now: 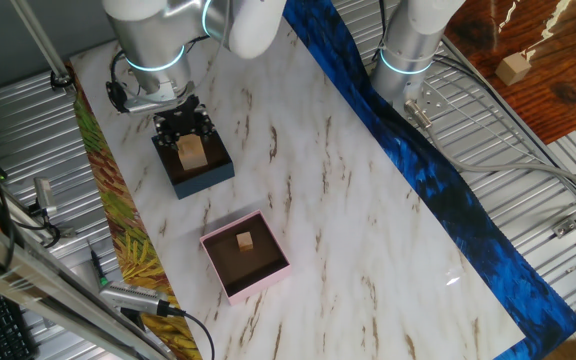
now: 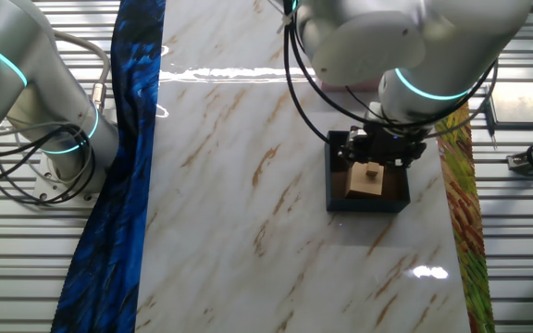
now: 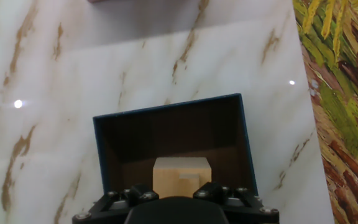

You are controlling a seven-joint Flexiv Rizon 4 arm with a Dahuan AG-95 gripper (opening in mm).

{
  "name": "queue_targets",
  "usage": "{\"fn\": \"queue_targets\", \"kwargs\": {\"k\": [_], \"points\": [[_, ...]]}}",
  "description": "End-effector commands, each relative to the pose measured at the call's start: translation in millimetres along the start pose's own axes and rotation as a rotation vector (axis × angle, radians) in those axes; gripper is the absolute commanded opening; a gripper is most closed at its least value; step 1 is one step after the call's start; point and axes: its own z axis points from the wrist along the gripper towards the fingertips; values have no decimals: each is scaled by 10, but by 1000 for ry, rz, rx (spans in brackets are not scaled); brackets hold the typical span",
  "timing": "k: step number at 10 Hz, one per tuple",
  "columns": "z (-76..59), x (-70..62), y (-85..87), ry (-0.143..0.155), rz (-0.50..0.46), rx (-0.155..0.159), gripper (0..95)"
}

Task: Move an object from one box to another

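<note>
The navy-blue box [image 1: 200,180] stands at the far left of the marble table, and shows in the other fixed view [image 2: 366,203] and the hand view [image 3: 166,107]. A pale wooden block [image 1: 193,152] [image 2: 365,183] [image 3: 180,173] lies inside it. My gripper [image 1: 183,128] [image 2: 384,151] [image 3: 176,191] hangs just above the box. Its black fingers stand apart, one at each side of the block, and it looks open. The pink box [image 1: 260,284] with the brown inside sits nearer the front and holds a small wooden cube [image 1: 245,240].
A leaf-patterned cloth [image 1: 118,240] [image 3: 340,93] runs along the table edge beside the navy box. A blue cloth [image 1: 438,180] [image 2: 123,185] runs along the opposite edge. A second arm's base [image 1: 408,50] [image 2: 63,139] stands beyond the blue cloth.
</note>
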Motion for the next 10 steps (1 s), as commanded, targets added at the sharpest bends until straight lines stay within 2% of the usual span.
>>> {"fn": "queue_targets", "kwargs": {"k": [1, 5, 6, 8, 10], "points": [[18, 1, -2, 1, 1, 2, 380], [49, -13, -6, 4, 1, 7, 380], [50, -13, -6, 3, -1, 8, 0], [37, -13, -5, 1, 1, 8, 0], [-62, -12, 3, 5, 4, 5, 0]]}}
